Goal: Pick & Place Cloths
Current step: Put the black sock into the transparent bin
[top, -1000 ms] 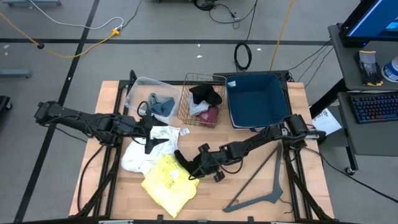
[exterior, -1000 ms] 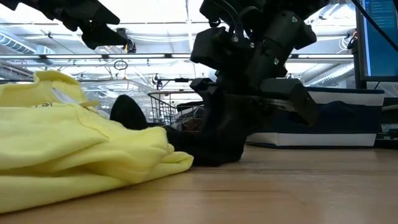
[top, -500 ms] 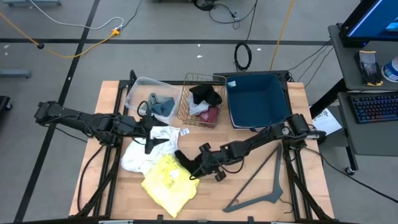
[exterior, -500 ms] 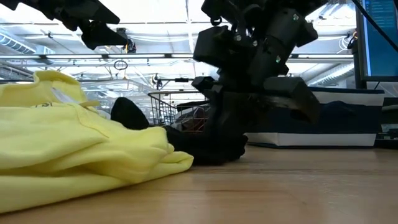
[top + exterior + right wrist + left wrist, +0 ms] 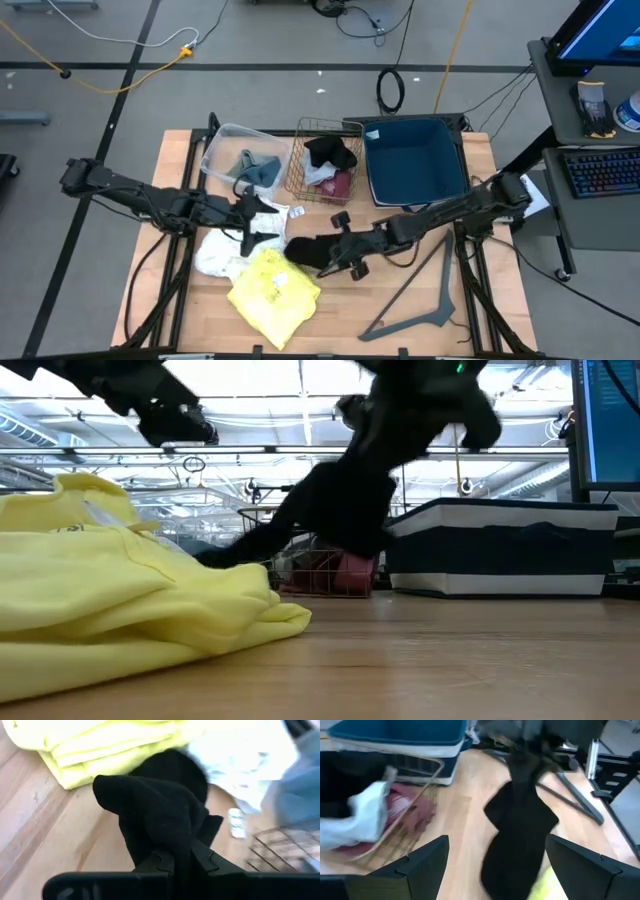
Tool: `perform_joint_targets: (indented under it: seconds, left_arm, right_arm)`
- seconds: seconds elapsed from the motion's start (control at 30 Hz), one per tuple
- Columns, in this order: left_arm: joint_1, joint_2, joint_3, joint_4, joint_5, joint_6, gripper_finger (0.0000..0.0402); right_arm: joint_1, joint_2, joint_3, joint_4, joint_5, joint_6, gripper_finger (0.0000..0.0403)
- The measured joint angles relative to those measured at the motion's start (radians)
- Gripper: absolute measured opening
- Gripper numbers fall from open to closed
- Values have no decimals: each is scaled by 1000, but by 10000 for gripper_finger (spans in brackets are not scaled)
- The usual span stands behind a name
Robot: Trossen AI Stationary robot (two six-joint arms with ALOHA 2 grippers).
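Note:
A black cloth (image 5: pixel 308 250) hangs from my right gripper (image 5: pixel 345 255), which is shut on it above the table's middle. My left gripper (image 5: pixel 255 228) stands open over the white cloth (image 5: pixel 225 250), a little left of the black cloth (image 5: pixel 520 830), with nothing between its fingers. The yellow cloth (image 5: pixel 270 290) lies crumpled on the table near the front edge. A second black cloth (image 5: pixel 330 152) and a maroon cloth (image 5: pixel 338 185) lie in the wire basket (image 5: pixel 300 165). A teal-blue and grey cloth (image 5: pixel 258 170) sits in the clear bin (image 5: pixel 215 150). My right gripper pinches a bunched fold at the black cloth's upper end (image 5: pixel 175 845) between its two fingers (image 5: pixel 205 862). It comes slanting down from the table's right side. The cloth hangs stretched below it (image 5: pixel 330 510), and its lower end (image 5: pixel 225 557) trails down behind the yellow cloth (image 5: pixel 130 600).
A dark blue bin (image 5: pixel 450 150) stands at the back right beside the wire basket. A grey clothes hanger (image 5: pixel 420 300) lies on the table at the front right. Bare wood shows between the yellow cloth and the hanger.
My right gripper has risen and moved slightly toward the table's back edge with the black cloth. The cloth, which lay in a heap on the table, is pulled up and stretched out; its lower end trails by the yellow cloth. My left gripper has edged toward the black cloth.

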Motion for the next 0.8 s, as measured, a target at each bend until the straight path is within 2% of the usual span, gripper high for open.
perform_joint_targets:
  seconds: [0.33, 0.63, 0.8]
  left_arm:
    - [-41, 233, 0, 263, 1, 25, 335]
    - [-52, 401, 0, 708, 9, 190, 335]
    - [-52, 461, 0, 842, 38, 225, 335]
  right_arm:
    - [5, -184, 0, 18, 15, -48, 5]
    - [5, -299, 1, 25, 12, -68, 5]
    - [5, -331, 1, 22, 12, -74, 5]
